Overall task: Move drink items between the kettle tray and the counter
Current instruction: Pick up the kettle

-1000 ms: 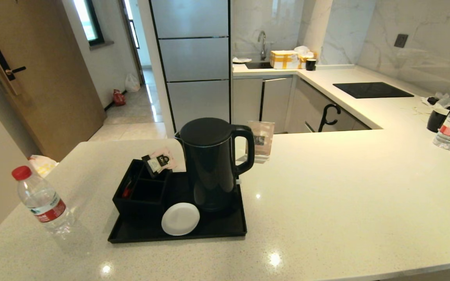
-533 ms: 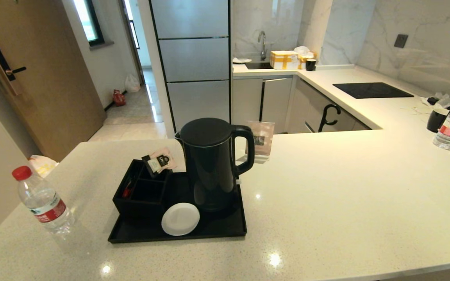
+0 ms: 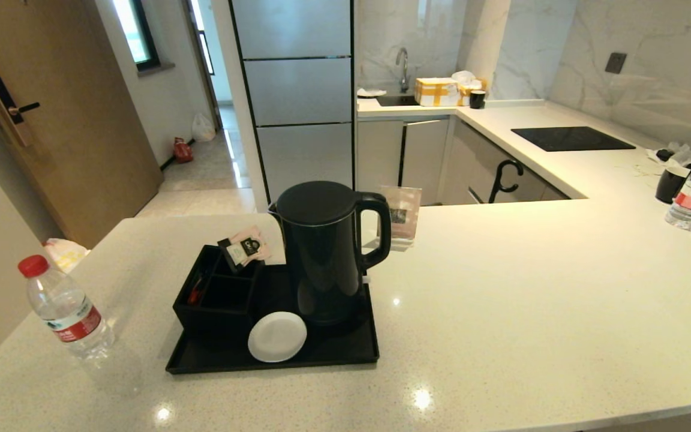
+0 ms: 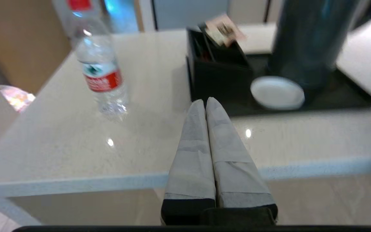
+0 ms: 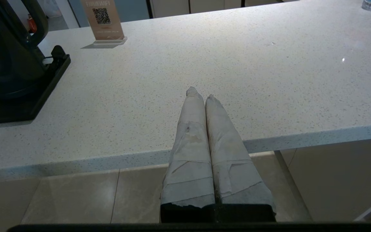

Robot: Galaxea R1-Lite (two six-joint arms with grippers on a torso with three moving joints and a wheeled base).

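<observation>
A wide pale speckled worktop fills the scene, glossy with light spots. Near its middle lies the flat black kettle tray, low-rimmed. On the tray stands the tall matte black kettle, upright on its base, loop handle turned to the robot's right. It looks the heaviest item, rigid, likely top-heavy if filled; the handle is the sensible place to grip.

Also on the tray: a black divided box holding sachets, and a white round disc touching the kettle's foot.

Well apart to the left, on the bare worktop, stands a small clear water bottle with red cap and red-white label. It appears light, thin-walled and smooth, so it may dent or slip; the body at the label seems the best hold.

A small sign stand sits just behind the kettle. A second bottle and a dark mug stand far right.

The left hand hovers off the worktop's front edge, tips pressed together, holding nothing. The right hand likewise, closed and empty, over the front edge. Nothing blocks the way to the near bottle.
</observation>
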